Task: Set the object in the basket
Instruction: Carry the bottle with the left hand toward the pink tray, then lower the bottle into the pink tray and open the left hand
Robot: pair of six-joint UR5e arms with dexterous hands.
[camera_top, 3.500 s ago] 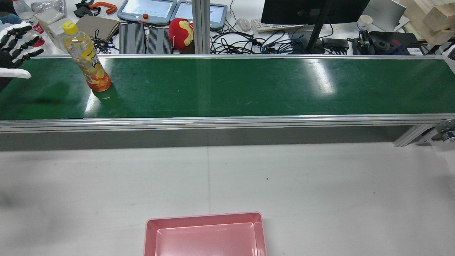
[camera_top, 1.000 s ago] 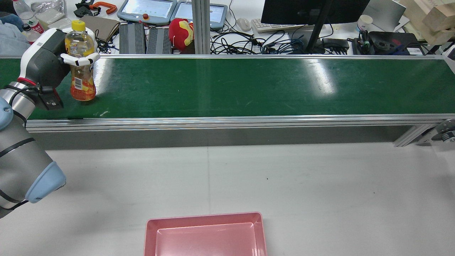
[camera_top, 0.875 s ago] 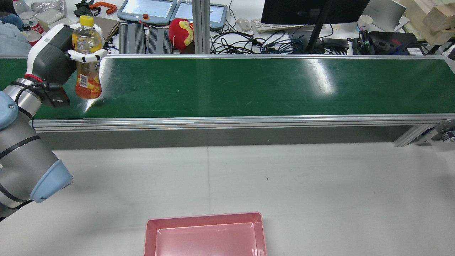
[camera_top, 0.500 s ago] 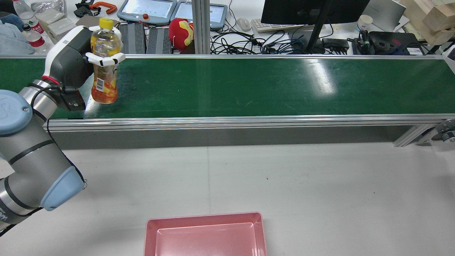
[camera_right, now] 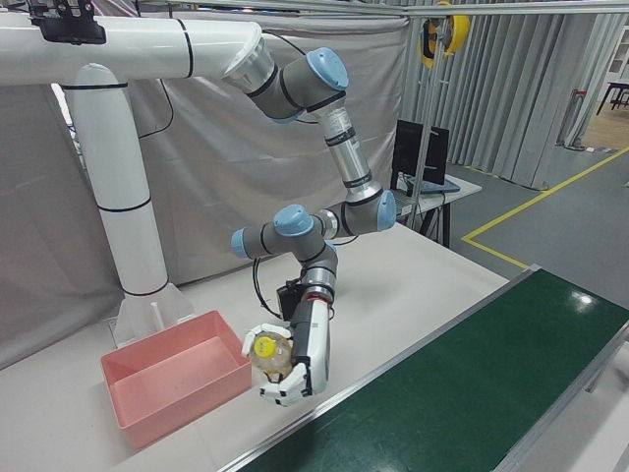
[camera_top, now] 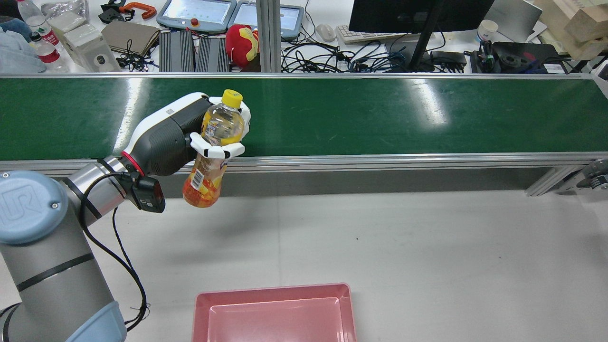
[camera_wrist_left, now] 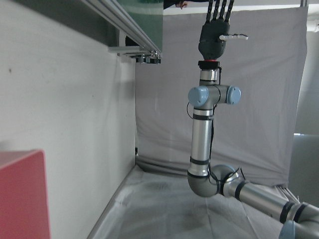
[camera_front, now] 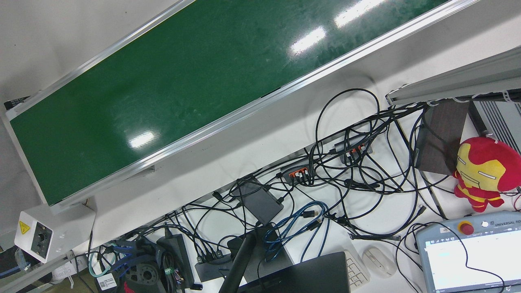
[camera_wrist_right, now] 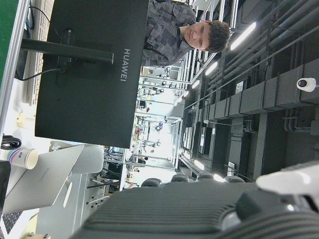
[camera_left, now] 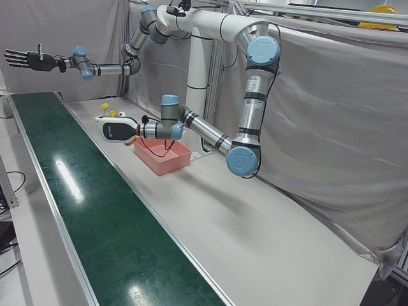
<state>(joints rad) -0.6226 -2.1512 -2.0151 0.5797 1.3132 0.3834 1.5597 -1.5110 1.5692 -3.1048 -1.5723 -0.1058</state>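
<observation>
Bottle (camera_top: pixel 212 151) is hanging tilted in my left robot hand (camera_top: pixel 190 133), clamped around its upper body above the tabletop (camera_top: pixel 380 247), beside the green conveyor (camera_top: pixel 361 114); my right robot hand (camera_left: pixel 27 59) is spreading empty, fingers apart.

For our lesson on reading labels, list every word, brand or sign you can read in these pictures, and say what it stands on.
"HUAWEI": back of the black flat monitor.
"UNIVERSAL RO", cut off: grey teach pendant with white screen.
"UR": blue joint cap of the grey left arm.
Lightning warning sign: white control box.
Label on the yellow-capped drink bottle in the left hand: too blurred.
</observation>
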